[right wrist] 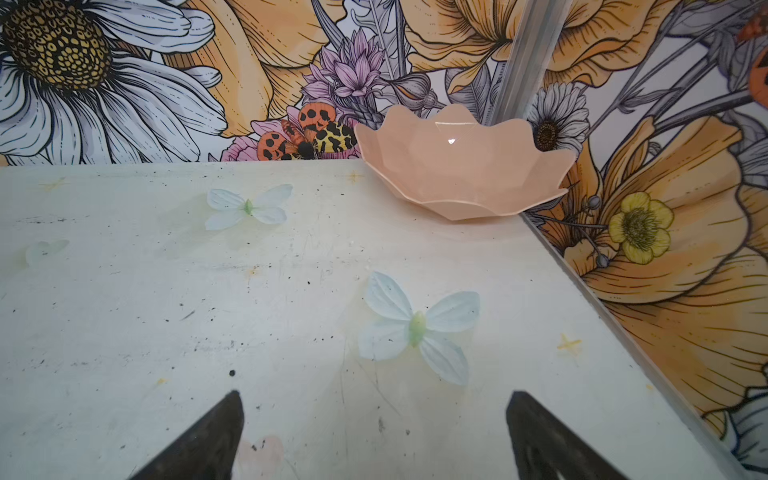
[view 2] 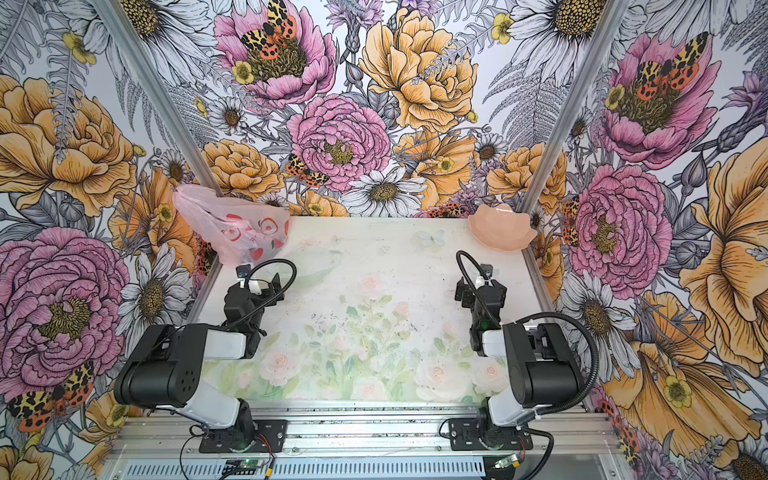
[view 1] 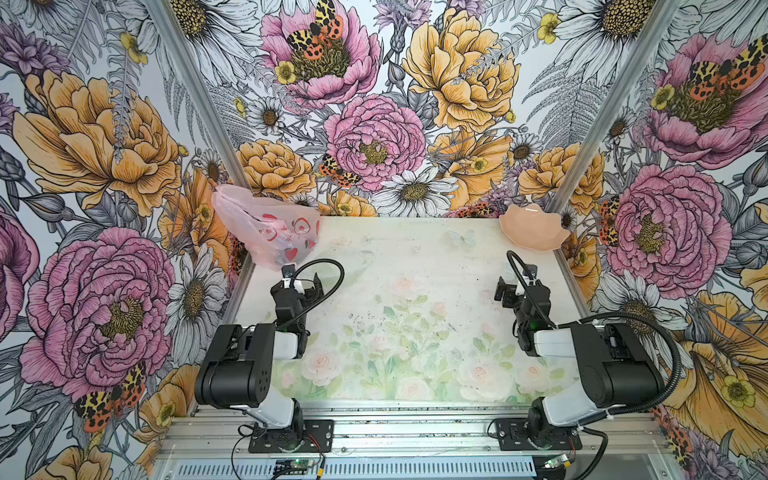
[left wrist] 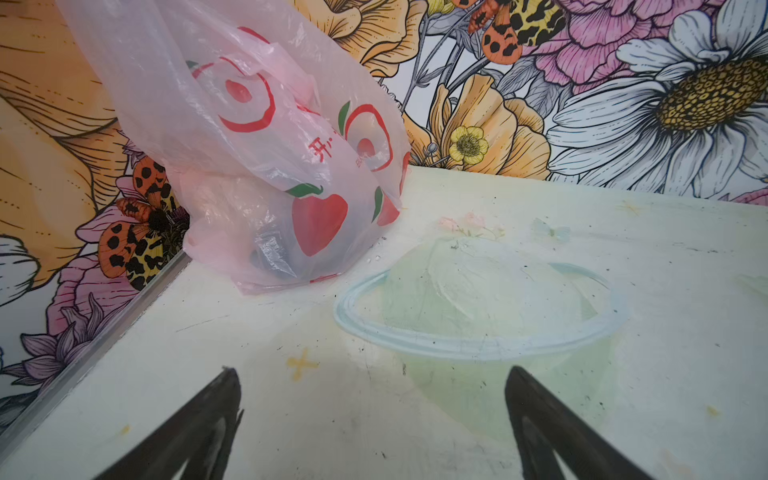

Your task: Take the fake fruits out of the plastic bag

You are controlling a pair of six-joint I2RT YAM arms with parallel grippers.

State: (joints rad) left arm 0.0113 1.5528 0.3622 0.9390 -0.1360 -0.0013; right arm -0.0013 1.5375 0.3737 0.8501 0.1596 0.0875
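Start of job: plastic bag (view 1: 266, 226) slumps in far left corner of bench (view 1: 415, 257), fake fruits (left wrist: 270, 257) only dim lumps inside, none out. Jaws apart and empty on left end effector (left wrist: 372, 374) near bag and right end effector (right wrist: 374, 395) facing empty peach bowl (right wrist: 457, 166).

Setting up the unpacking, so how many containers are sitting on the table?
2. A thin translucent pink plastic bag with red fruit prints sits in the far left corner; a peach petal-edged bowl sits in the far right corner. None appears hidden.
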